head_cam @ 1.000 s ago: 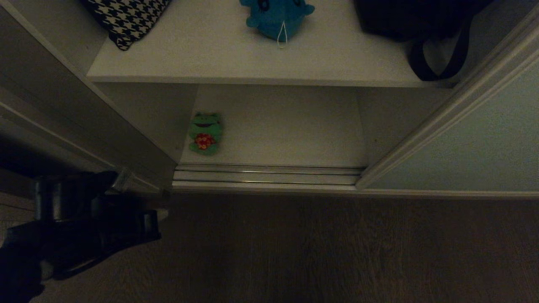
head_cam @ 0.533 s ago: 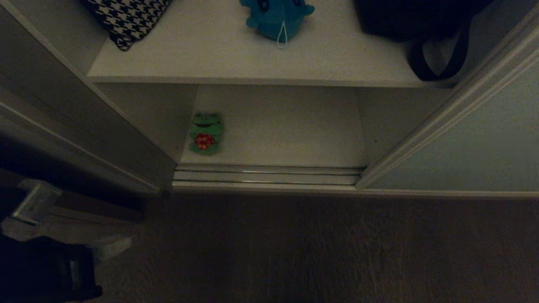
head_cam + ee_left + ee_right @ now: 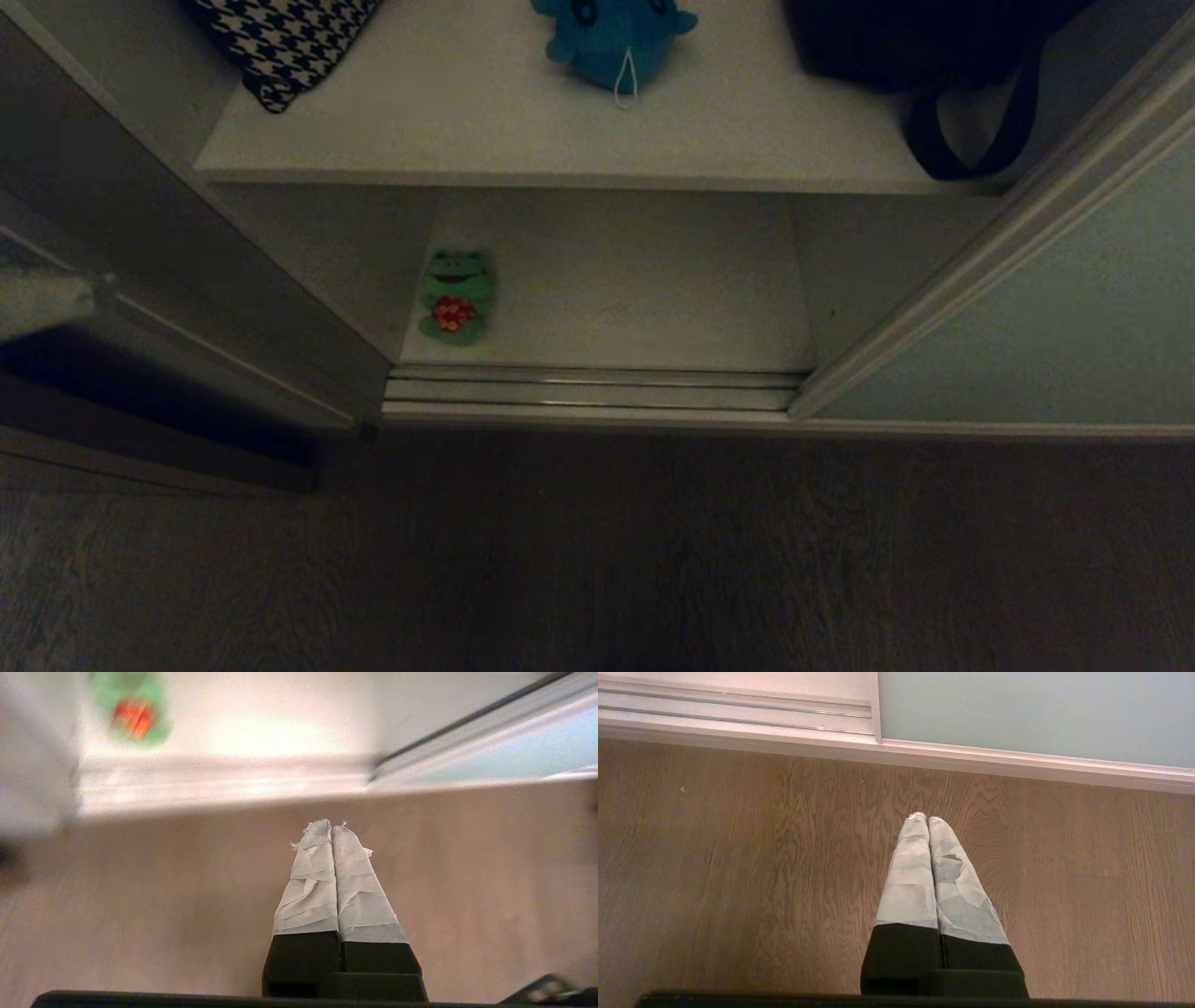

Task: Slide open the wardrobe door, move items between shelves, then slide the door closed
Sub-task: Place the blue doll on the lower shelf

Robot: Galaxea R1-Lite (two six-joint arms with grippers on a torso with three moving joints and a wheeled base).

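Sliding wardrobe door (image 3: 1074,308) pushed to the right, opening clear, bottom track (image 3: 597,390) exposed. Upper shelf (image 3: 485,140) carrying houndstooth cloth (image 3: 280,42) at left, teal-blue plush (image 3: 611,37) in the middle, black strapped bag (image 3: 943,65) at right. Lower shelf (image 3: 644,289) holding only the green frog (image 3: 455,296), close to its left wall, just behind the track.

Left gripper (image 3: 332,828) empty, taped fingers pressed together, above wood floor (image 3: 653,560) in front of the track, frog well off ahead. Right gripper (image 3: 923,817) likewise closed and empty, parked over floor near door base.

Step, judged: door opened, item transfer under way or about to begin. Next likely calls for spreading left fingers, reaching into a shelf, pinching the houndstooth cloth.
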